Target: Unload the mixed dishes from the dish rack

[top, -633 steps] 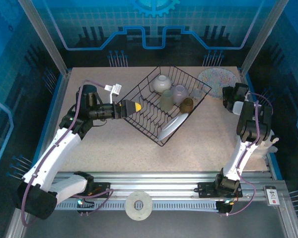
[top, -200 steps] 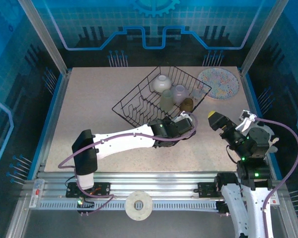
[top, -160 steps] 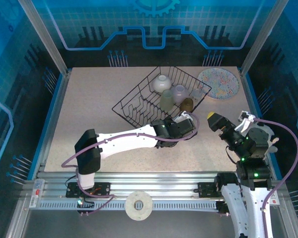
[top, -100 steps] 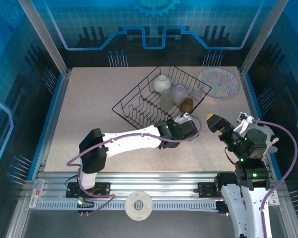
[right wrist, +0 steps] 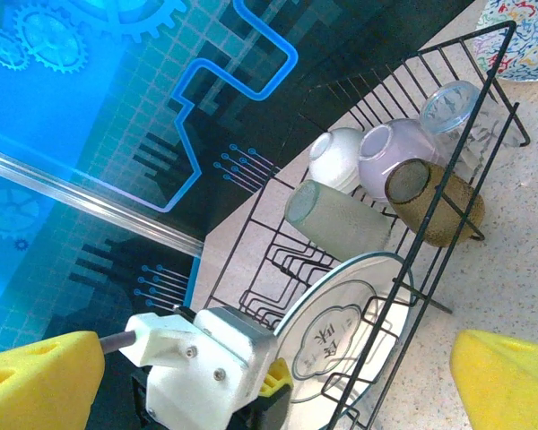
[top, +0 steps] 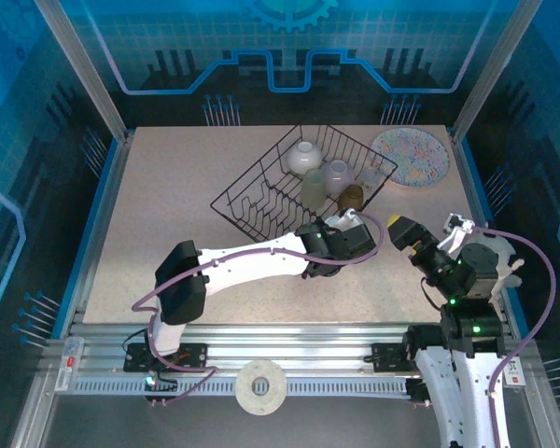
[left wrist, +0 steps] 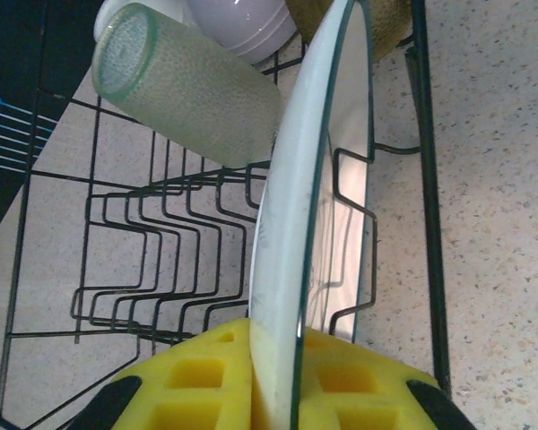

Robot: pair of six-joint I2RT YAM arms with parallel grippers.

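The dish rack (top: 261, 187) sits slantwise on the desk (top: 168, 205), and most of the dishes are inside it. The left fingers (left wrist: 282, 394) are at the rack's near right corner, clamped on the lower rim of a white plate (left wrist: 282, 251). One yellow pad sits against each face. That plate stands on edge among the prongs along the rack's near right side; the right wrist camera shows a dark rim and a printed emblem at its centre.

Deeper in the rack, a frosted greenish cup (left wrist: 193, 94) lies on its side, just beside the plate's upper edge. Past it are a white bowl (top: 301, 157) and a pale lilac bowl (top: 337, 175), both upside down. A brown cup (right wrist: 430, 202) lies against the rack's right wall, and a clear cup (right wrist: 457, 107) lies in the far right corner. Outside the rack, just off that far right corner, a squiggle-patterned plate (top: 410, 157) lies flat on the desk.

The right fingers (top: 401, 227) hang above the desk just right of the rack's near corner. They are spread wide with nothing between them.
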